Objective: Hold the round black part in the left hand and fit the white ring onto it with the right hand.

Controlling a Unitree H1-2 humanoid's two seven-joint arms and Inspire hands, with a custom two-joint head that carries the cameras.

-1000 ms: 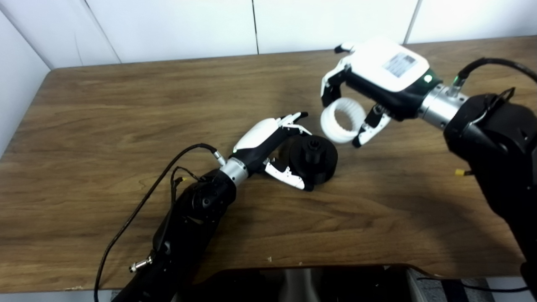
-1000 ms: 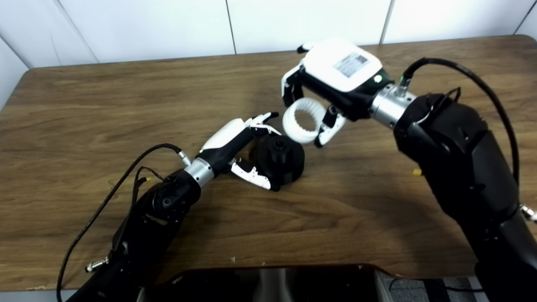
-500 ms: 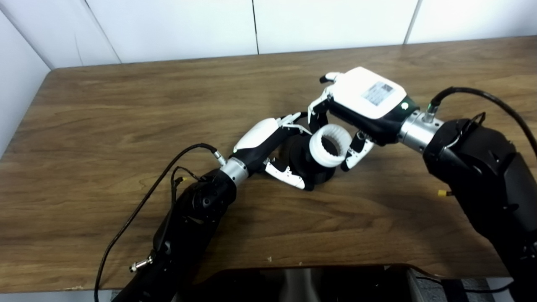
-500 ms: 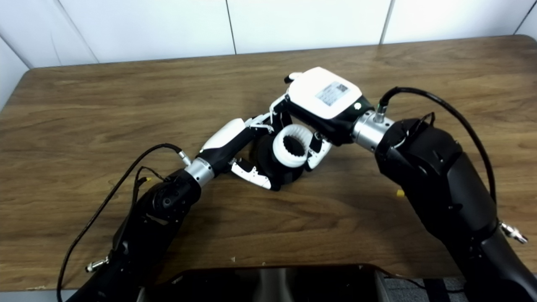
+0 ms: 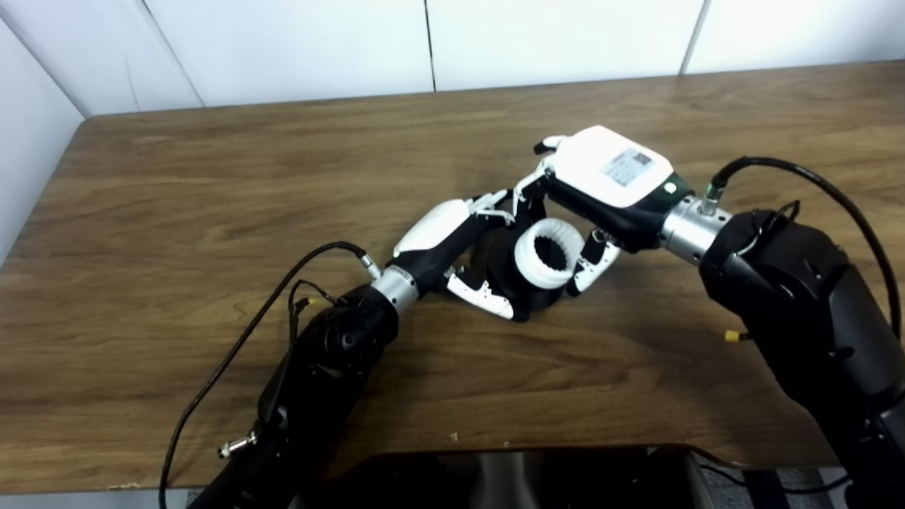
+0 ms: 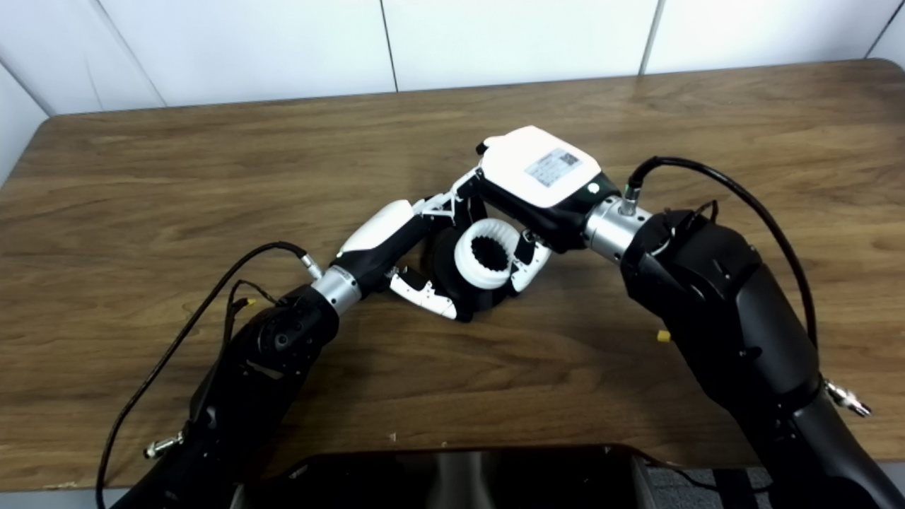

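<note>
Left hand point(image 5: 459, 244) grasps the black part point(image 5: 505, 272), resting on the table point(image 5: 212, 177). Right hand point(image 5: 594, 191) grips the white ring point(image 5: 548, 253), pressed against the part's face directly ahead of the left palm. Bore appears off to the right of the hub; seating depth unclear.

My hands are white-shelled with black undersides: left hand point(image 5: 452, 244), right hand point(image 5: 601, 187). The ring point(image 5: 546, 253) is white with ridged inner teeth, the round part point(image 5: 505, 272) black. The table point(image 5: 212, 184) is brown woodgrain.

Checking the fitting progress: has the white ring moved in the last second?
Yes. The white ring, held in the right hand, came down and left onto the round black part, which stayed put.
</note>
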